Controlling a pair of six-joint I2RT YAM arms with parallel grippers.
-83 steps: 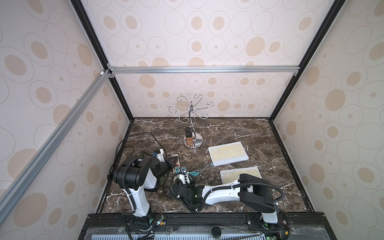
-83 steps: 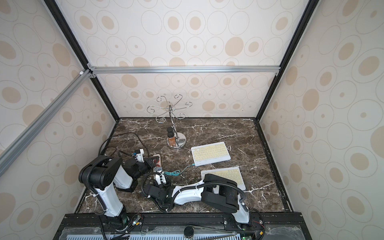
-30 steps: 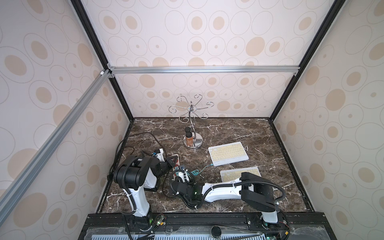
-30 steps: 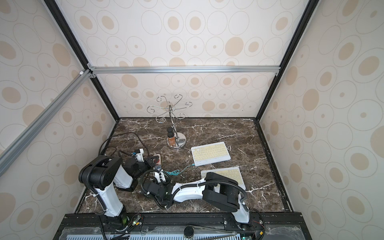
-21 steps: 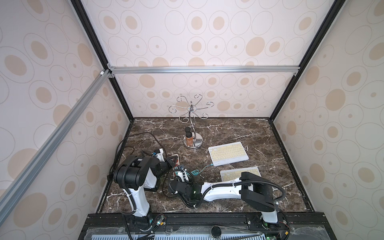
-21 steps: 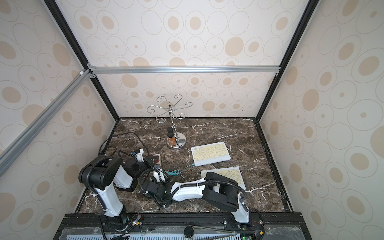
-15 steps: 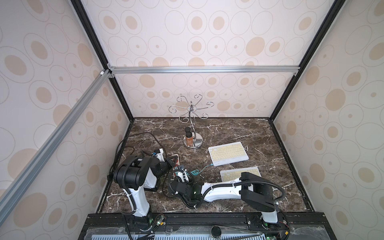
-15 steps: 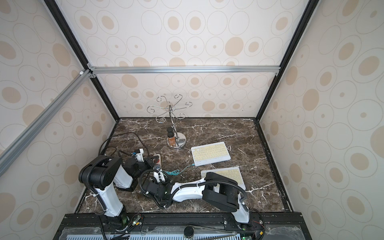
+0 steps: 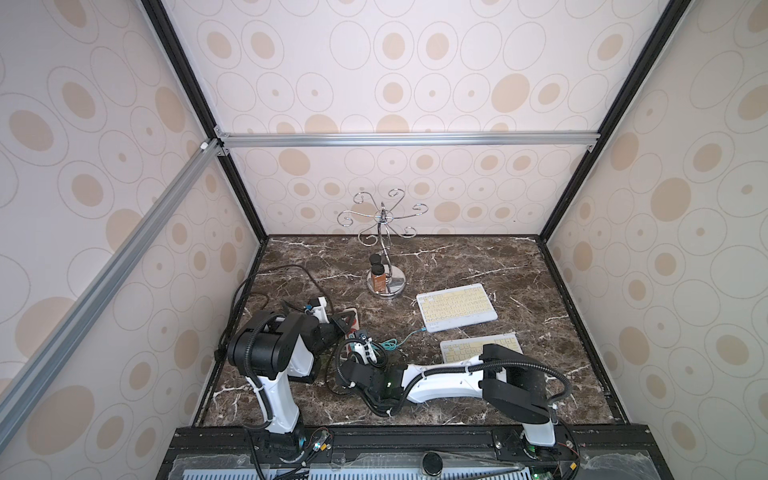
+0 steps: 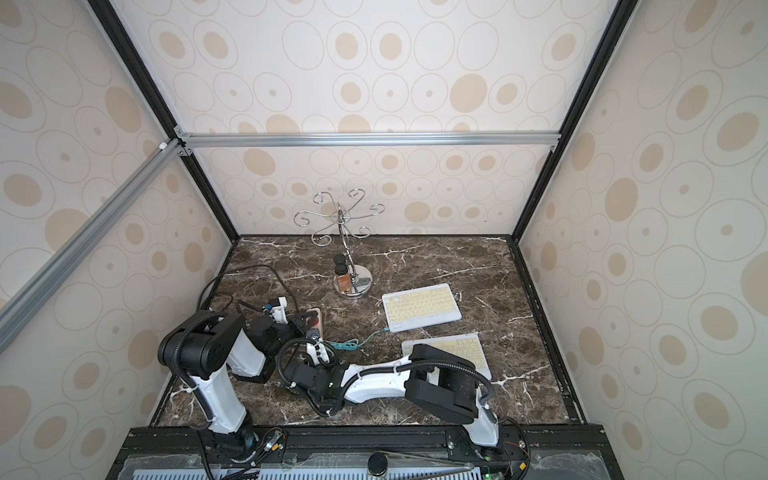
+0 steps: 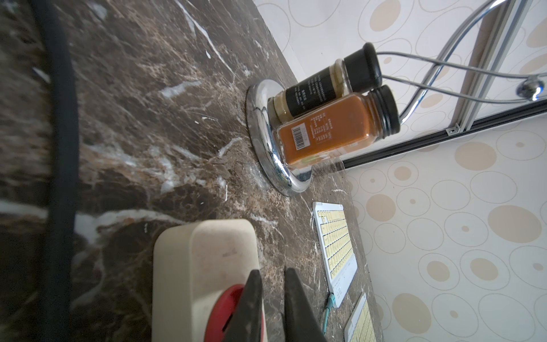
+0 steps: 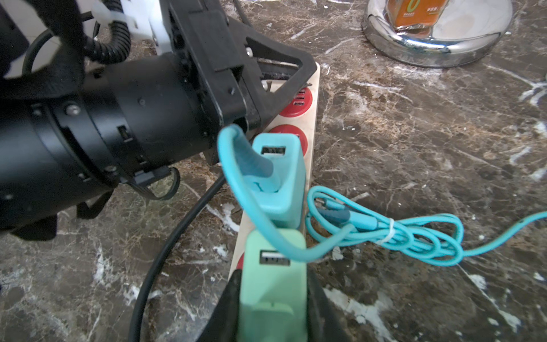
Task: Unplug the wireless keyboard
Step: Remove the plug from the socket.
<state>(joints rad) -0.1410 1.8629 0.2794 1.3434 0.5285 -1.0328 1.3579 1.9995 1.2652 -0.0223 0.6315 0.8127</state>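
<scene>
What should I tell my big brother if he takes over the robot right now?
The left gripper is nearly shut and empty, with its tips resting on the power strip.
The right gripper is shut on the green charger, which is out of its socket, over the strip.
The teal cable runs from the teal charger next to it to the far keyboard.
Done: strip held down, one charger gripped.
Left: the teal charger is still plugged in. Watch out, the cable is in the teal charger, not the gripped one.
</scene>
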